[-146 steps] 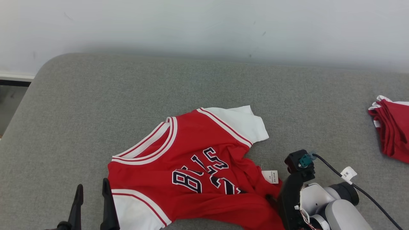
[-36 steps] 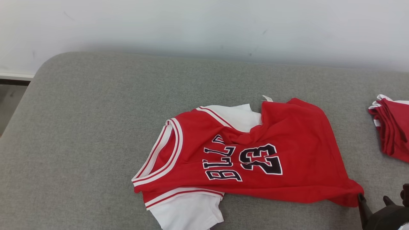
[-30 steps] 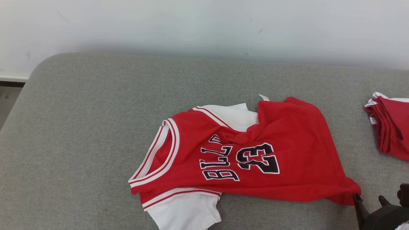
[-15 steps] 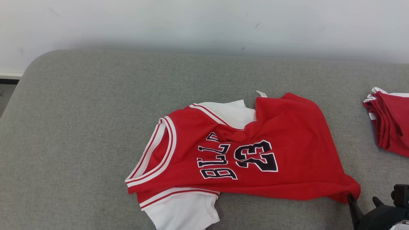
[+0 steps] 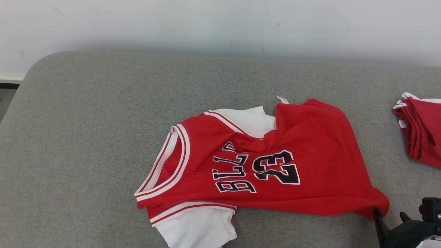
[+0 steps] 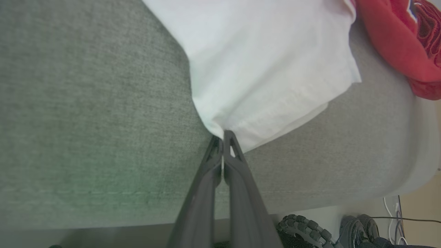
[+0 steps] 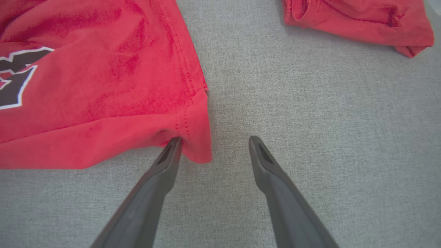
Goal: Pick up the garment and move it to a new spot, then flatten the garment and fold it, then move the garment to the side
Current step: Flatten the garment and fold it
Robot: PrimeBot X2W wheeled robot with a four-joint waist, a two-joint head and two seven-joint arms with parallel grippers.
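The red basketball jersey (image 5: pixel 275 165) lies rumpled on the grey upholstered pad (image 5: pixel 86 137), its white sleeve (image 6: pixel 262 69) pinched in the closed left end effector (image 6: pixel 223 137), while the right end effector (image 7: pixel 215 138) gapes wide with one finger touching the red hem corner (image 7: pixel 196 144), and a stack of folded red garments (image 5: pixel 422 131) sits well apart to the right.

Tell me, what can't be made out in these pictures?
- Head view: on the jersey, lettering is partly swallowed by its own fold; its near white sleeve runs off the bottom edge.
- Head view: the red pile is cut by the right edge.
- Left wrist view: how many sleeve layers the left claw pinches, hidden between its shut fingers.
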